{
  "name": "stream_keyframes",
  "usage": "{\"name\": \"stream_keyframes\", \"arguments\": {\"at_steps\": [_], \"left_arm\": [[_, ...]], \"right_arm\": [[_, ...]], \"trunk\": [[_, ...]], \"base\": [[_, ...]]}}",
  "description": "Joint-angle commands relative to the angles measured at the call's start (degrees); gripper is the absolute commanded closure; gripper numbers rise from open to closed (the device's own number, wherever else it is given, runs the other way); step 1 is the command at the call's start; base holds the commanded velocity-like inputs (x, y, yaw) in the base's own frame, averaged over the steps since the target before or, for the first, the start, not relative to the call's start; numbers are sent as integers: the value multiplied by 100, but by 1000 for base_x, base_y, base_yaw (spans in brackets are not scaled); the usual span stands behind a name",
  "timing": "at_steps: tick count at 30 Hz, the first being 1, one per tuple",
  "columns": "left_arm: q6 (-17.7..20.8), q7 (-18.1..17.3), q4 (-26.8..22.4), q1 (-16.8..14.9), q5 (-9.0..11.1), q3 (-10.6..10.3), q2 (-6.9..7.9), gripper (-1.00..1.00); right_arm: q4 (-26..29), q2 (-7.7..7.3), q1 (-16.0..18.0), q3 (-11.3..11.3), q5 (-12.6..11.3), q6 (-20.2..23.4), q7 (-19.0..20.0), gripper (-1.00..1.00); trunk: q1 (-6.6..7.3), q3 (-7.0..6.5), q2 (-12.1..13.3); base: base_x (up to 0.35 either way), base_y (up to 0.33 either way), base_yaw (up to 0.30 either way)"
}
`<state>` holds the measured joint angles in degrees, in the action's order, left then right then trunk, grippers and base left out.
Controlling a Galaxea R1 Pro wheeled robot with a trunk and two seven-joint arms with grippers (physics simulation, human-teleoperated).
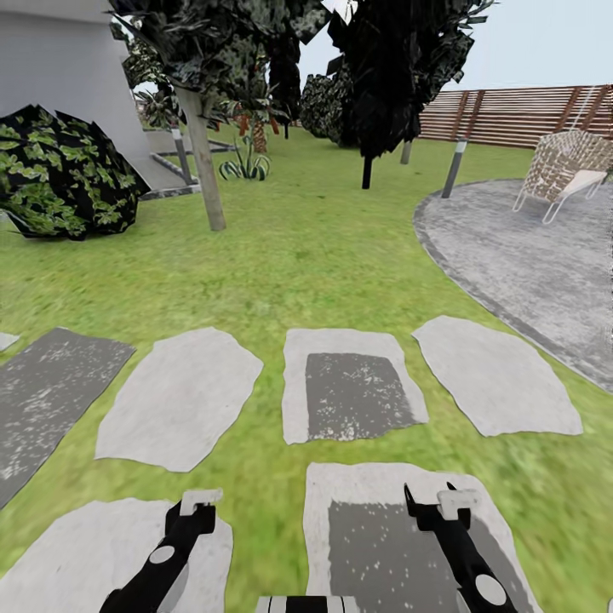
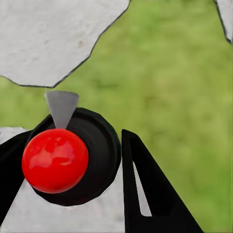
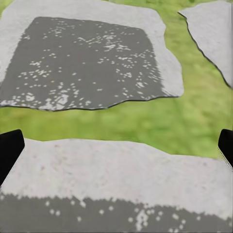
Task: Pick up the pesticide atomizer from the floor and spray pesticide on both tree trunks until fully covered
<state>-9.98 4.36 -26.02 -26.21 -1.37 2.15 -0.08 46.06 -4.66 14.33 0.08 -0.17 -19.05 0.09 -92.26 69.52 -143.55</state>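
Pesticide atomizer point(image 2: 99, 145) — clasped within left gripper point(image 2: 86, 127)

Matt speckled stepping stones point(image 1: 353, 385), slatted wooden fence point(image 1: 511, 115), glossy red ball point(image 2: 55, 159).

Green lawn point(image 1: 323, 247), pale grey stepping stones point(image 1: 179, 396) with speckled dark patches, brown slatted fence point(image 1: 511, 115), mottled grey-beige trunk point(image 1: 204, 170)

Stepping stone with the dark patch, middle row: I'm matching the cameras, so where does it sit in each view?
Head view: dark-patched stone at the picture's centre.
Right wrist view: same stone, beyond a grass strip.
Left wrist view: cannot tell; its pale stones look plain.
Shared landmark: the green lawn.
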Motion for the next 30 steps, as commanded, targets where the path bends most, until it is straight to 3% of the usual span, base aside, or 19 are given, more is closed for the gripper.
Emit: {"name": "stream_keyframes", "arguments": {"at_steps": [1,23,30], "left_arm": [[2,-2,-3,-1,-3,5,0,100],[6,-6,-44,28,-36,-52,-15,100],[12,-8,-44,28,-35,-48,-15,100]], "right_arm": [[0,0,0,0,0,-1,0,-100],[-19,5,0,1,-9,6,0,-100],[-23,9,0,1,-10,6,0,-100]], "trunk": [[2,-32,2],[59,-658,31],[213,-784,312]], "base": [[0,0,0],[0,0,0],[0,0,0]]}}
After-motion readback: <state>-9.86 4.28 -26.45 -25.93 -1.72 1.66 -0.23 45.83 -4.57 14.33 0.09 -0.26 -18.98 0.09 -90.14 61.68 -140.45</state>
